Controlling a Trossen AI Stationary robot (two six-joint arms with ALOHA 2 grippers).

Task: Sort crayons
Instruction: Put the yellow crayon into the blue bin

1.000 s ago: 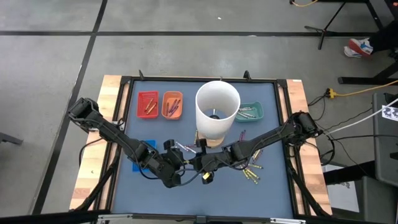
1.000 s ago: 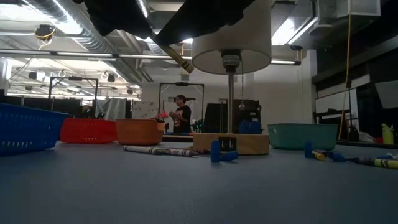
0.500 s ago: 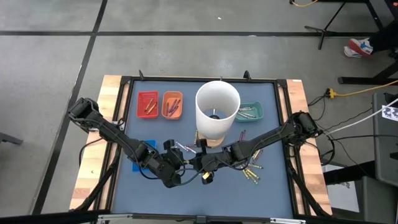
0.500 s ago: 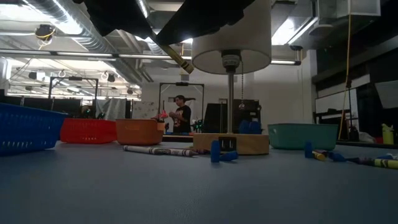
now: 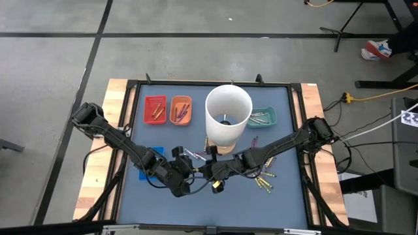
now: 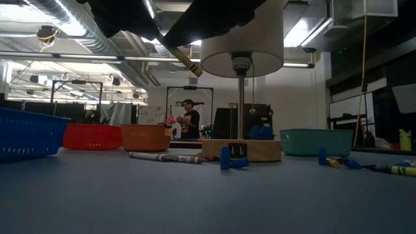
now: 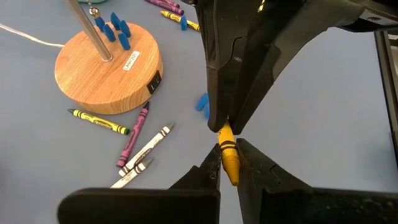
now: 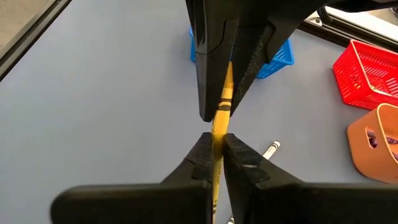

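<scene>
Nothing has shifted over the last second: your left gripper (image 7: 225, 163) and right gripper (image 8: 215, 149) both stay clamped on one yellow crayon (image 7: 228, 157), held above the mat's front middle. The handover looks stalled until one lets go. The blue tray (image 8: 281, 55) sits near with open mat between; the lamp (image 5: 227, 117) crowds the far side.

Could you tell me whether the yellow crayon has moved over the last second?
No; the yellow crayon sits the same against the lamp base.
</scene>
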